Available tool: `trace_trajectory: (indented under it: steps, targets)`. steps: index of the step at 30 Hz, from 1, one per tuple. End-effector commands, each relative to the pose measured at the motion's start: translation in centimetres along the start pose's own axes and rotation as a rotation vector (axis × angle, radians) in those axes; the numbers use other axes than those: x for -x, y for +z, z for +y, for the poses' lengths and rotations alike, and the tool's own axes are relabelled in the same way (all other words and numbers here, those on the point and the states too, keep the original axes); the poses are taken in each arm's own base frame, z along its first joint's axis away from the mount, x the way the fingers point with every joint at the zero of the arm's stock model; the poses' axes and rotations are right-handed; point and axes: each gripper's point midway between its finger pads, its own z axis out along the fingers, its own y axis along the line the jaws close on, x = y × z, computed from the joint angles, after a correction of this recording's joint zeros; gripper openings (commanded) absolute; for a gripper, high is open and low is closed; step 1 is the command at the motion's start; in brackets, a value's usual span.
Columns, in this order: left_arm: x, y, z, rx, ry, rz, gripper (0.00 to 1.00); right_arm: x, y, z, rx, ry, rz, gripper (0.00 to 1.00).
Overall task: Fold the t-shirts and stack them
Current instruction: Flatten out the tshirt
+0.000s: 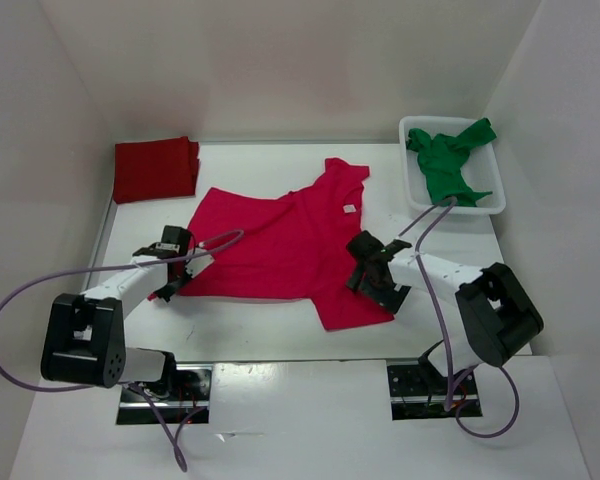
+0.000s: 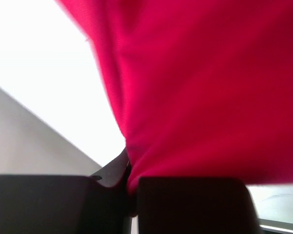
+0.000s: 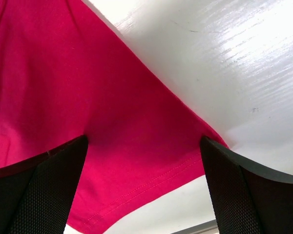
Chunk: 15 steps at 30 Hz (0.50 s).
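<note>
The crimson t-shirt (image 1: 280, 240) lies spread in the middle of the table, partly folded over itself. My left gripper (image 1: 172, 283) is shut on its near left edge, and the pinched cloth (image 2: 200, 97) fills the left wrist view. My right gripper (image 1: 372, 280) is open over the shirt's near right part, its fingers (image 3: 44, 195) straddling the hem (image 3: 136, 161) without closing on it. The dark red t-shirt (image 1: 155, 168) lies folded at the back left. The green t-shirt (image 1: 448, 160) is crumpled in the basket at the back right.
The white plastic basket (image 1: 492, 200) stands at the back right corner. White walls enclose the table on three sides. Purple cables run from both arms across the near table.
</note>
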Motion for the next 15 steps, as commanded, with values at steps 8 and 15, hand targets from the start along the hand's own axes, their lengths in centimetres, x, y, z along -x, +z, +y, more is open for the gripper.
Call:
trace_trajectory:
  steps: [8,15]
  targets:
    - [-4.5,1.7,6.1,0.032,-0.212,0.074,0.0,-2.8,-5.2,0.6,-0.085,-0.112,-0.057,1.0]
    - [-3.9,2.6,7.0,-0.02,-0.242,0.048,0.0,-8.5,-5.2,4.0,0.182,-0.131,0.141,1.0]
